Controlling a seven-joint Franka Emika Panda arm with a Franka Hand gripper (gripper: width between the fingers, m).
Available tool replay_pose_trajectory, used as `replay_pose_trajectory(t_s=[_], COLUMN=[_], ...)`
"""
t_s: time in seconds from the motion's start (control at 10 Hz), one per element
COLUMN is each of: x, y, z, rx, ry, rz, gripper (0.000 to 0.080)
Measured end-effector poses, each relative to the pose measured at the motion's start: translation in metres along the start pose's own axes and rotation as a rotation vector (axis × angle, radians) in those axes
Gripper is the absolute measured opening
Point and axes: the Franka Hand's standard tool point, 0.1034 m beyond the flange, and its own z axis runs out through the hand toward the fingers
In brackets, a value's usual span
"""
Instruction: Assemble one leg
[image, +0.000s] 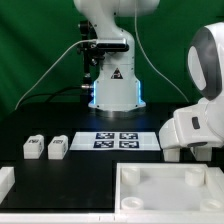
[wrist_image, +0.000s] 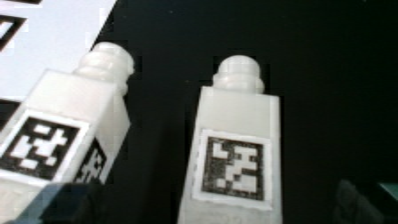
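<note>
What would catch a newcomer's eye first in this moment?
Two tagged white legs fill the wrist view, side by side with a dark gap between them. In the exterior view, the arm looms bulky and white at the right edge, above the large white tray-like piece in front, with the marker board mid-table.

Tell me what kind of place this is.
Probably a robotics lab bench: a robot arm mounted on a black table, a green backdrop behind it, the marker board, and four white legs carrying fiducial tags.
</note>
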Motion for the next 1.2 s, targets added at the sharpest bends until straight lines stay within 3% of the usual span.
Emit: replay_pose_trajectory(t_s=[0.4, 0.7, 0.9, 1.2], x=[0.003, 0.003, 0.003, 0.003], y=[-0.011, -0.012, -0.012, -0.012], z=[0.018, 0.020, 0.020, 0.020], rx=[-0.029, -0.030, -0.030, -0.030], ry=[-0.029, -0.033, -0.033, -0.033], rz=[0.034, 0.033, 0.033, 0.033], gripper=[0.0649, 0.0637, 0.0286, 0.0288])
